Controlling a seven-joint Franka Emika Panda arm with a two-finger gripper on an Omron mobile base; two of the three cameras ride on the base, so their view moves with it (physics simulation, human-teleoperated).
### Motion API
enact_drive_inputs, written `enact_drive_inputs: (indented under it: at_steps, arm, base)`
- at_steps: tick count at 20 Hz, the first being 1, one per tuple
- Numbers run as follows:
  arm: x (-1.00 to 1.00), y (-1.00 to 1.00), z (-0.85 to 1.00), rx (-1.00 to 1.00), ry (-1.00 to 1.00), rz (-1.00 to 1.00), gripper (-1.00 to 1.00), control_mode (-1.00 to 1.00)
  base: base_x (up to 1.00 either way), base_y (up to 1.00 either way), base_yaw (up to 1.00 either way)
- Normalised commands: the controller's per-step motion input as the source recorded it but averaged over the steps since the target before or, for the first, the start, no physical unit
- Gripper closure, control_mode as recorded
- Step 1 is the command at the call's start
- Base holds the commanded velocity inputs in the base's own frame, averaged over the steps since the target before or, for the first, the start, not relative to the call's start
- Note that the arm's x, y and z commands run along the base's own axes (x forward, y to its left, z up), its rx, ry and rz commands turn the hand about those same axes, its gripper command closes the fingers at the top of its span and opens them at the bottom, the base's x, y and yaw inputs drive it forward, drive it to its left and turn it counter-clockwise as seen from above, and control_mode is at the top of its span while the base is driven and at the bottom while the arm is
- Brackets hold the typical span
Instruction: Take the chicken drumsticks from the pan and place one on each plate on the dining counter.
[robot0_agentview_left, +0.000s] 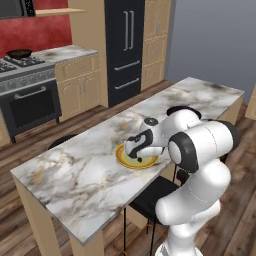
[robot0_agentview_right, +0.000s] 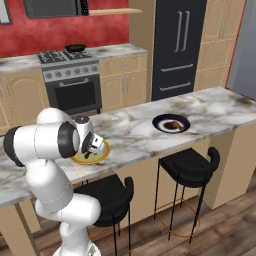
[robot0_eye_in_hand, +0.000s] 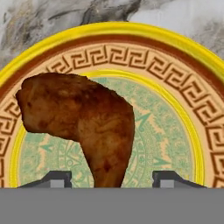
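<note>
A brown chicken drumstick lies on the yellow-rimmed plate with the pale green centre. My gripper hangs just over it, open. Its fingertips stand apart on either side of the drumstick's narrow end without touching it. From the base views the hand hovers over that plate on the dining counter. Further along the counter a second drumstick rests on the dark-rimmed plate. The dark pan sits on the stove.
Black stools stand at the counter's near side, below the plates. The stove and wood cabinets line the far wall, with a dark fridge beside them. My own arm hides part of the counter in both base views.
</note>
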Motion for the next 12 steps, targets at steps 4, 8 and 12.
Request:
enact_drive_inputs:
  at_steps: [4,8,12]
  arm:
    - [-0.01,-0.02,0.09,0.00,0.00,0.00,-1.00,-1.00]
    - [-0.02,-0.04,0.47,0.01,0.00,0.00,-1.00,-1.00]
    - [-0.22,0.00,0.82,0.00,0.00,0.01,-1.00,-1.00]
  base:
    - [0.00,0.00,0.00]
    - [0.00,0.00,0.00]
    - [0.00,0.00,0.00]
